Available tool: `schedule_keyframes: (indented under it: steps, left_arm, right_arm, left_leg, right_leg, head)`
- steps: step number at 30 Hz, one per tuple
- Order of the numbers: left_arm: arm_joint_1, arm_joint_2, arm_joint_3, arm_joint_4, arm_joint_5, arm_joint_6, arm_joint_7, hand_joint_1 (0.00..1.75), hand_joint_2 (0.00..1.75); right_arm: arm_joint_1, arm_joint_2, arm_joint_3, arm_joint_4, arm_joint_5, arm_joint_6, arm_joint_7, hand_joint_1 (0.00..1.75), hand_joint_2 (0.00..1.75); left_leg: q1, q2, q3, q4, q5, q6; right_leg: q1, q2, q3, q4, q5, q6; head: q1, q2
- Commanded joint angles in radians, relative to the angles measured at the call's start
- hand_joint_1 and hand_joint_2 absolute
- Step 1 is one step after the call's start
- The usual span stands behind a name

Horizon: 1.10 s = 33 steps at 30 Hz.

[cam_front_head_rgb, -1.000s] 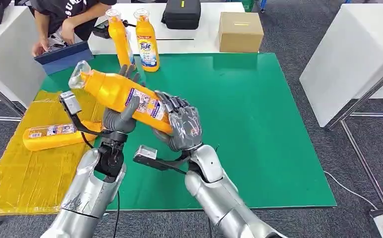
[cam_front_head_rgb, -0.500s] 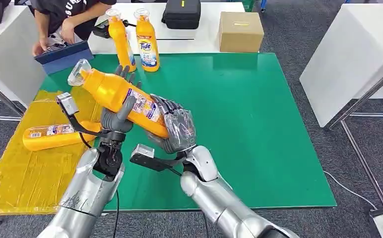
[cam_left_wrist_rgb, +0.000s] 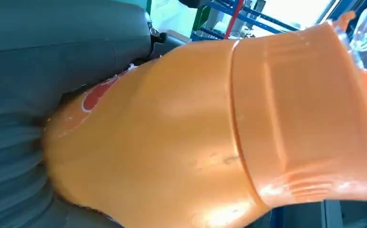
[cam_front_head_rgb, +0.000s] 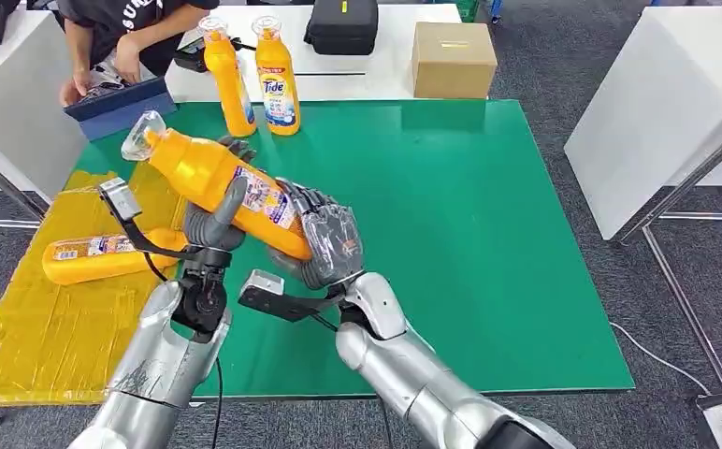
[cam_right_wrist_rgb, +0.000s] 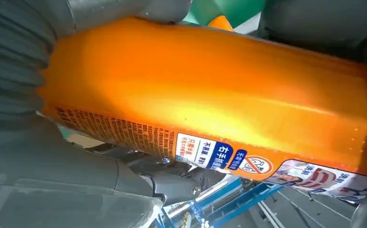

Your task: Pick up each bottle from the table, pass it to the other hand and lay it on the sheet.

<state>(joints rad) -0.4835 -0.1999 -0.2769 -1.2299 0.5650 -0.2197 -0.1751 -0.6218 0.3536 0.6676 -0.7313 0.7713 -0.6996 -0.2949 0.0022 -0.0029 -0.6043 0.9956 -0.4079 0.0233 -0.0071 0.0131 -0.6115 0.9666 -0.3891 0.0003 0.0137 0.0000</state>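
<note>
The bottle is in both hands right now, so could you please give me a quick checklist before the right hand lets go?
1. Left hand wrapped round the bottle: ok.
2. Right hand holding its lower end: ok.
3. Left grip firm enough alone: cannot tell.
4. Bare room on the yellow sheet: ok.
5. Bottle lying on the sheet clear of that room: ok.
6. Two standing bottles out of the path: ok.

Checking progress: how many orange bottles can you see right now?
4. One bottle is held between the left hand and right hand; one lies on the yellow sheet; two stand upright at the green mat's far edge.
</note>
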Motion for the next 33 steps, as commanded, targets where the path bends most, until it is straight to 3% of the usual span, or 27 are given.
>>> schedule_keyframes:
  steps: [1,15,18,19,20,21,24,26,29,33]
  left_arm:
    - [-0.095,-0.004,-0.056,0.010,-0.010,-0.007,0.011,1.75,1.75]
    - [-0.085,-0.004,-0.037,0.005,-0.032,0.000,0.000,1.75,1.75]
    - [-0.077,0.010,-0.020,-0.017,-0.091,0.034,-0.029,1.75,1.75]
    - [-0.072,0.016,-0.006,-0.029,-0.120,0.061,-0.048,1.75,1.75]
    - [-0.064,0.025,0.017,-0.050,-0.155,0.093,-0.067,1.75,1.75]
    - [-0.055,0.036,0.037,-0.069,-0.196,0.122,-0.083,1.75,1.75]
    - [-0.045,0.071,0.108,-0.079,-0.375,0.255,-0.153,1.75,1.75]
    - [-0.045,0.095,0.134,-0.071,-0.474,0.334,-0.200,1.75,1.75]
    - [-0.039,0.141,0.131,-0.082,-0.709,0.451,-0.286,1.75,1.75]
    - [-0.030,0.170,0.135,-0.082,-0.940,0.496,-0.279,1.75,1.75]
  right_arm:
    - [0.019,-0.005,0.154,0.088,0.018,0.001,-0.016,1.75,1.75]
    - [0.020,-0.005,0.110,0.088,-0.026,0.001,-0.038,1.75,1.75]
    - [0.010,-0.005,0.066,0.093,-0.177,0.001,-0.112,1.75,1.75]
    - [0.016,-0.005,0.022,0.075,-0.208,0.001,-0.146,1.66,1.75]
    - [0.025,-0.006,-0.039,0.055,-0.259,0.001,-0.211,0.09,1.75]
    - [0.035,-0.023,-0.054,0.018,-0.306,0.006,-0.240,0.00,1.75]
    - [0.154,-0.143,-0.080,-0.299,-0.398,0.042,-0.242,0.00,1.75]
    - [0.201,-0.188,-0.100,-0.419,-0.428,0.059,-0.235,0.00,1.75]
    - [0.252,-0.233,-0.136,-0.543,-0.439,0.081,-0.231,0.00,1.75]
    - [0.318,-0.281,-0.209,-0.671,-0.423,0.079,-0.209,0.00,1.75]
  left_leg:
    - [0.001,-0.004,0.004,0.000,-0.002,-0.002]
    - [0.001,-0.003,0.002,0.000,-0.001,-0.001]
    - [0.001,-0.004,0.004,0.000,-0.002,-0.002]
    - [0.001,-0.003,0.002,0.000,-0.001,-0.001]
    - [0.001,-0.003,0.004,0.000,-0.002,-0.002]
    - [0.001,-0.003,0.002,0.000,-0.001,-0.001]
    - [0.000,-0.003,0.005,-0.001,-0.002,-0.002]
    - [0.000,-0.003,0.005,-0.001,-0.002,-0.002]
    - [0.000,-0.002,0.005,-0.001,-0.002,-0.002]
    - [0.000,-0.005,0.002,-0.001,-0.001,-0.001]
  right_leg:
    - [0.001,-0.005,0.005,0.000,-0.003,-0.001]
    - [0.001,-0.004,0.003,-0.001,-0.002,0.000]
    - [0.001,-0.005,0.005,0.000,-0.003,-0.001]
    - [0.001,-0.004,0.003,0.000,-0.002,0.000]
    - [0.001,-0.005,0.006,0.000,-0.003,-0.001]
    - [0.001,-0.004,0.003,0.000,-0.002,0.000]
    - [0.000,-0.004,0.006,-0.001,-0.003,0.000]
    - [0.000,-0.005,0.006,-0.001,-0.003,0.000]
    - [0.000,-0.003,0.006,0.000,-0.003,0.000]
    - [0.000,-0.006,0.003,-0.001,-0.002,0.000]
  head:
    - [0.000,0.000]
    - [0.000,0.000]
    - [0.000,0.000]
    - [0.000,0.000]
    - [0.000,0.000]
    - [0.000,0.000]
    - [0.000,0.000]
    - [0.000,0.000]
    - [0.001,0.000]
    - [0.000,0.000]
